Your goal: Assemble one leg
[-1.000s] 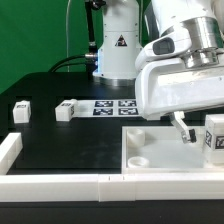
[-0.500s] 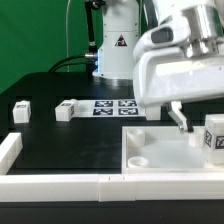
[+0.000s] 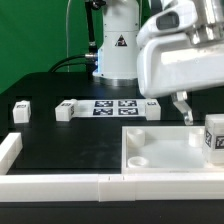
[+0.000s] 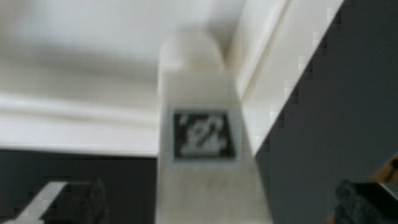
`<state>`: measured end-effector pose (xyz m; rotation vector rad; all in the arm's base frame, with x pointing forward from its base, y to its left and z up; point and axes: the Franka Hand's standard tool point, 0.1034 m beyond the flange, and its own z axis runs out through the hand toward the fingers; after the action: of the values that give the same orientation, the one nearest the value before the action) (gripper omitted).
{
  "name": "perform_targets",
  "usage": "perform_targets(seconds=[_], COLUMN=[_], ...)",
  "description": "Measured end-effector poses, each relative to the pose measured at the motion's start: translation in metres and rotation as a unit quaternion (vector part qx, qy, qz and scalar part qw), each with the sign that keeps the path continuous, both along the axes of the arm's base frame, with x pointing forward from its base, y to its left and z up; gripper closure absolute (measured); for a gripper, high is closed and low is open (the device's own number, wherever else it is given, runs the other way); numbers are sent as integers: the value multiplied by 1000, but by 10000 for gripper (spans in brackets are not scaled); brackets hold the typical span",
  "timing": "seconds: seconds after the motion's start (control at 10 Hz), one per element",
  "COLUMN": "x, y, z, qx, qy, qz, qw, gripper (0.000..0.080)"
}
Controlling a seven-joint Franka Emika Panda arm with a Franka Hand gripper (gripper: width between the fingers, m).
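A white leg (image 3: 214,138) with a black-and-white tag stands upright on the large white panel (image 3: 160,150) at the exterior view's right edge. My gripper (image 3: 192,112) hangs above it, clear of the panel. In the wrist view the same leg (image 4: 205,120) runs between my gripper's (image 4: 217,208) dark fingers (image 4: 63,202), with a gap on each side; the jaws are open and touch nothing. Two more legs (image 3: 22,110) (image 3: 66,110) lie on the black table at the left, and another (image 3: 152,108) peeks out beside my arm.
The marker board (image 3: 113,106) lies at the table's middle back. A white rail (image 3: 60,185) runs along the front edge with a short white wall (image 3: 8,150) at the left. The arm's base (image 3: 118,45) stands behind.
My gripper has risen, away from the panel. The upright leg has stayed where it stood.
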<state>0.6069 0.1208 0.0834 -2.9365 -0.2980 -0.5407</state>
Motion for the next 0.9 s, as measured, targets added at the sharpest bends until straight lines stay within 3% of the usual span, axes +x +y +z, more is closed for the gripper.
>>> perform_targets(seconds=[0.1,0.3,0.6,0.9], x=[1,3,7,12], y=[4,-7,-9,-6], z=[-2,-10,-9,-7], qx=[-1,-20,-18,-17], qy=[33,111,245,247], qz=[-20,-10,7,10], qw=[999,994,969,969], gripper=[151,151,151,151])
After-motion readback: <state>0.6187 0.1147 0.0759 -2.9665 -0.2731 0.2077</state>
